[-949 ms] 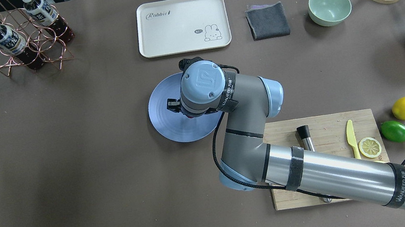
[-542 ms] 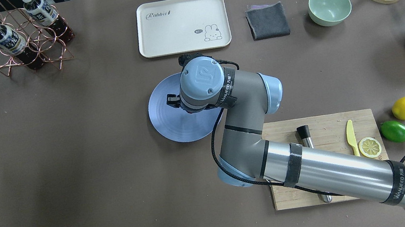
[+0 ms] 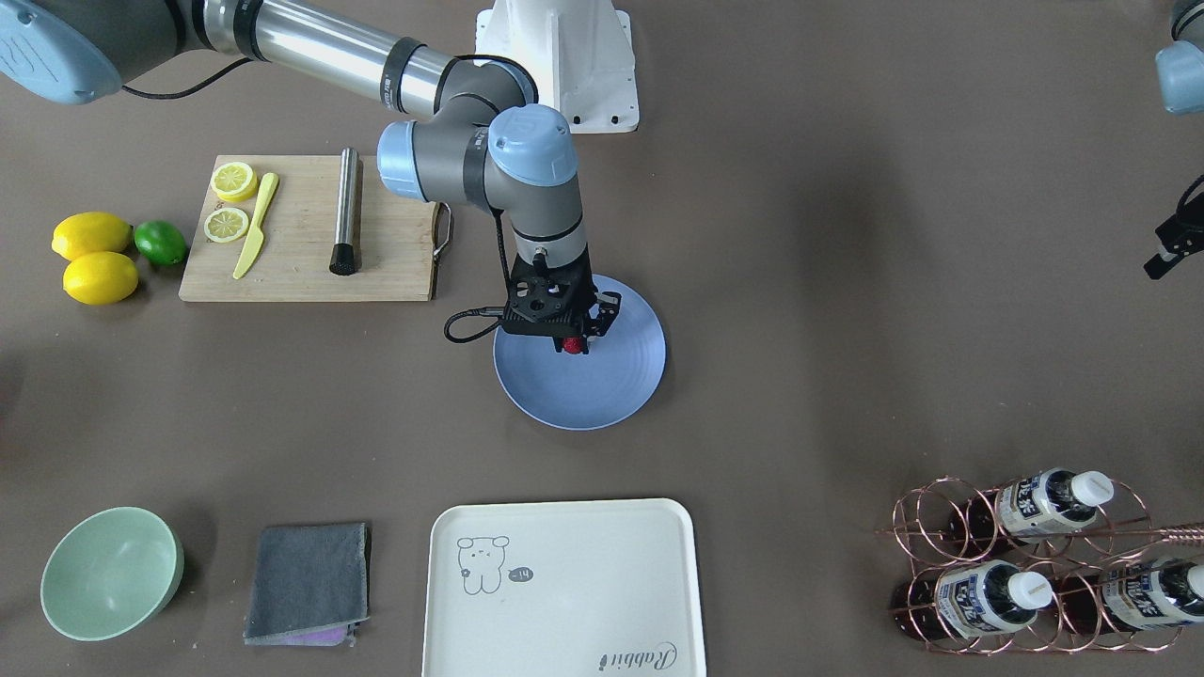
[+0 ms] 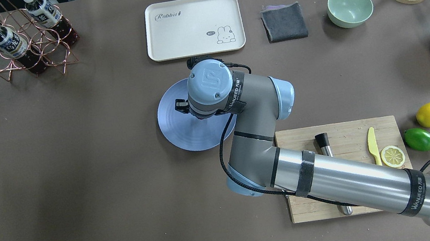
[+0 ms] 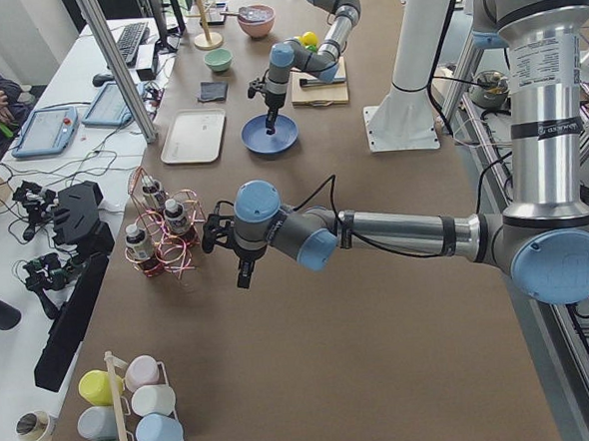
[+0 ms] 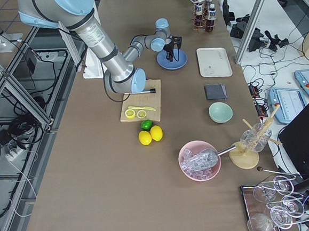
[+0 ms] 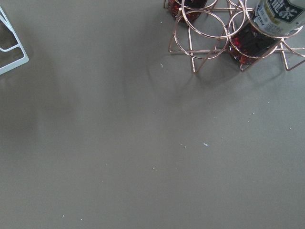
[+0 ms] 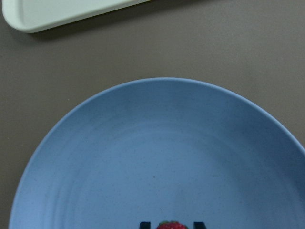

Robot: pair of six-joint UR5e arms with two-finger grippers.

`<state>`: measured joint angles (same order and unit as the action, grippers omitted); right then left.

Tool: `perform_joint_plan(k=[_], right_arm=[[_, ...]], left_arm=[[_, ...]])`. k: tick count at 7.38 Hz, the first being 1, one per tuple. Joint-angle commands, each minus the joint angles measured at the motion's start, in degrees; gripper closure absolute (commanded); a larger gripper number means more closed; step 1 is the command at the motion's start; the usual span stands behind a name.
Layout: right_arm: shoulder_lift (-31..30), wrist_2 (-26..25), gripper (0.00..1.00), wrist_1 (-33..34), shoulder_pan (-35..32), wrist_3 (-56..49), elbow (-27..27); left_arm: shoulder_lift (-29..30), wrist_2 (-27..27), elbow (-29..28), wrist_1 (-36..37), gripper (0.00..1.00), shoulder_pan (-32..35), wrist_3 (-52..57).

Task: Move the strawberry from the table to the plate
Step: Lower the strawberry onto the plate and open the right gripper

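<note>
We see the right gripper (image 3: 575, 344) clamped on the strawberry (image 8: 170, 225), seemingly just above the plate (image 4: 182, 134). Overhead, at its 12 o'clock, the tray (image 4: 192, 29) reads "Rabbit". The left gripper (image 5: 243, 275) is empty; whether it is open or closed, we cannot tell.

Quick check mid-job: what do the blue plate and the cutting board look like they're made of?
The plate: probably moulded plastic or a fibre composite with a matte finish. It has an even periwinkle colour, fine dark speckles and faint concentric rings in the right wrist view, and no glaze shine. The cutting board: wood, possibly bamboo, and it looks unvarnished. It is pale tan with visible grain lines.
</note>
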<state>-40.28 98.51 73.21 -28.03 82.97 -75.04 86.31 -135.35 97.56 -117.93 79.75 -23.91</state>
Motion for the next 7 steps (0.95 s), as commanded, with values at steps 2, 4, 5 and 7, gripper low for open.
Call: perform_joint_plan(k=[2, 4, 5, 7], right_arm=[[0.12, -0.16, 1.00, -0.09, 0.00, 0.26, 0.15], [0.12, -0.24, 0.38, -0.09, 0.00, 0.70, 0.15], [0.12, -0.24, 0.33, -0.09, 0.00, 0.70, 0.15], [0.20, -0.24, 0.31, -0.09, -0.35, 0.70, 0.07]], left_arm=[[-0.70, 0.00, 0.09, -0.54, 0.02, -0.03, 0.00], [-0.79, -0.09, 0.09, -0.55, 0.02, 0.06, 0.00], [-1.05, 0.00, 0.17, -0.55, 0.02, -0.03, 0.00], [-1.05, 0.00, 0.17, -0.63, 0.02, -0.03, 0.00]])
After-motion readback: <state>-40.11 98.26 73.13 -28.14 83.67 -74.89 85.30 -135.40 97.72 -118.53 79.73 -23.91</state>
